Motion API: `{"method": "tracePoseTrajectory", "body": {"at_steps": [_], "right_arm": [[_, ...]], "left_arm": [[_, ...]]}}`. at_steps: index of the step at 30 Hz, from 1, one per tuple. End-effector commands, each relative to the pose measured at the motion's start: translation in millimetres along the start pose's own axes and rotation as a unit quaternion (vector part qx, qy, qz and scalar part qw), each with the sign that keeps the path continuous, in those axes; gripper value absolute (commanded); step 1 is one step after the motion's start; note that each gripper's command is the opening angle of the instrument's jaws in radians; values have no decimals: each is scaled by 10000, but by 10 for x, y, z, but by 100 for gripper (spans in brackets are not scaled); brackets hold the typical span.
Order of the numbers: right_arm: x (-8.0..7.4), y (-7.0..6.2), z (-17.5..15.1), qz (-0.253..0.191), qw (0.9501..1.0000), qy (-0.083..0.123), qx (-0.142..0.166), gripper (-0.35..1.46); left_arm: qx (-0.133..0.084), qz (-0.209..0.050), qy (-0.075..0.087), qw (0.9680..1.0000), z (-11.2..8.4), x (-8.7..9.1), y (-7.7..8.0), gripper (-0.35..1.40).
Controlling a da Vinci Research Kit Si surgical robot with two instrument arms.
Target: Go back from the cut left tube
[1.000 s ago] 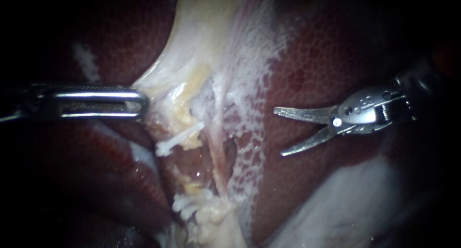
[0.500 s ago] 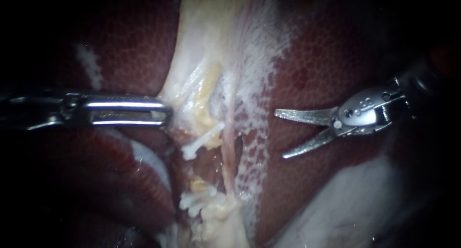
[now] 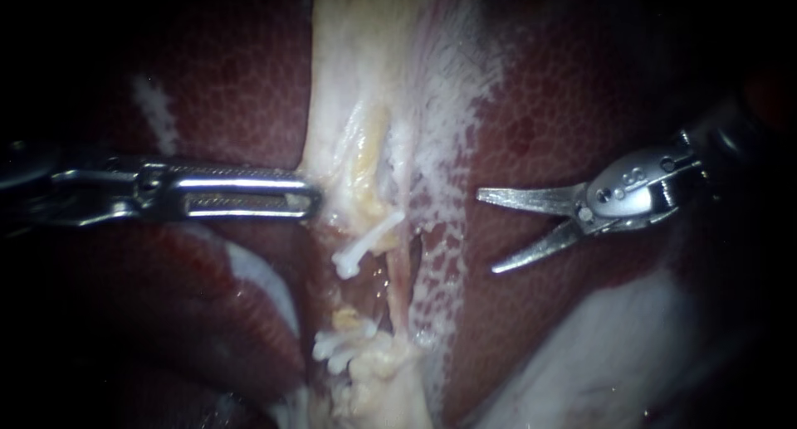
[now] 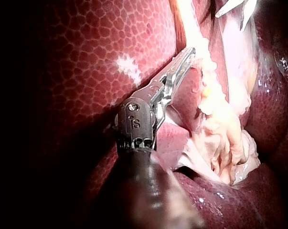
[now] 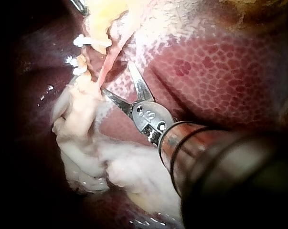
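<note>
Against dark red mottled liver: held slender steel left instrument clenched on pale yellowish tissue band, likely for tension. Kept scissor-bladed steel right instrument agape, apart from tissue band. Found cut left tube, white-clipped stumps parted, between both.

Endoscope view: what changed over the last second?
The left instrument slid toward the middle, its pincer still gripping the pale tissue, which straightened; the clipped tube stub shifted along. The right instrument, blades open, and the liver stayed put.
</note>
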Motion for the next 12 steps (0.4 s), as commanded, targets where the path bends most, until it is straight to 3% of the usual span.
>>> {"method": "tracePoseTrajectory", "body": {"at_steps": [1, 12], "right_arm": [[-1, 0, 0, 7, 10000, 2, 3, 143], [-1, 0, 0, -23, 10000, 1, 2, 143]], "left_arm": [[-7, 0, 2, 10000, 0, 0, 0, -35], [-9, 0, 2, 10000, 0, 0, -2, -35]]}}
